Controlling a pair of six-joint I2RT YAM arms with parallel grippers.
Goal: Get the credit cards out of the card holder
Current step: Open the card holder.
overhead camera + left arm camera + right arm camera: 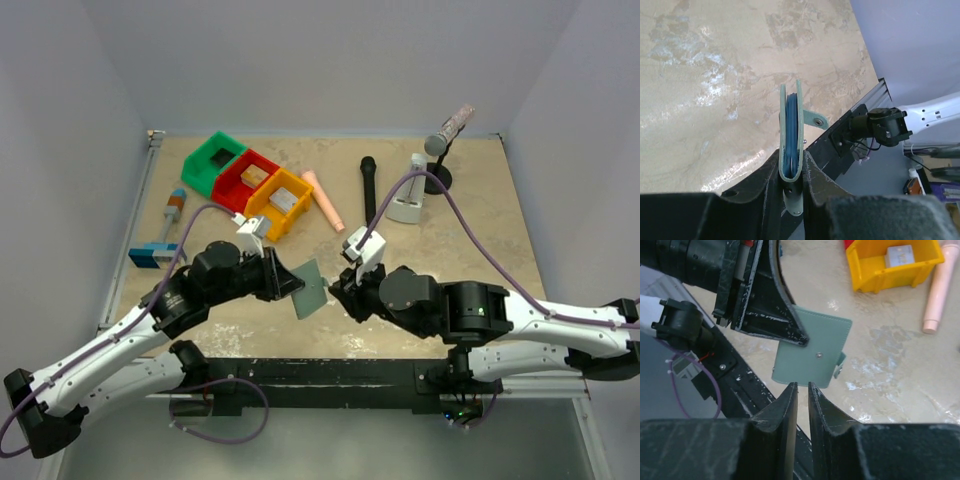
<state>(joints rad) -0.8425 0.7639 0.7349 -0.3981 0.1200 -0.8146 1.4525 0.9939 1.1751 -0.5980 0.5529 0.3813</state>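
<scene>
1. Left claw (791, 172): clenched on the card holder (790, 125), one finger against each cover, gripping it at one end; both covers are pinched close together.
2. Card holder, left wrist view: seen edge-on, pale teal, blue inner layers showing between the covers; a strap tab (816, 120) with a snap sticks out to one side. The credit cards cannot be made out.
3. Card holder, top view (310, 288): raised off the tabletop (450, 240) near its front edge, tilted, between the two claws.
4. Right claw (801, 387): fingers nearly together with a slim gap, nothing between them; tips just beside the holder's lower edge (812, 350), whether touching cannot be told.
5. Left claw, right wrist view (790, 335): dark finger laid over the holder's upper left corner, ending near the snap stud (819, 355).
6. Yellow bin (890, 270): on the tabletop well beyond the holder, a grey block (900, 255) inside.
7. Pink rod (937, 290): lying just beside the bin.
</scene>
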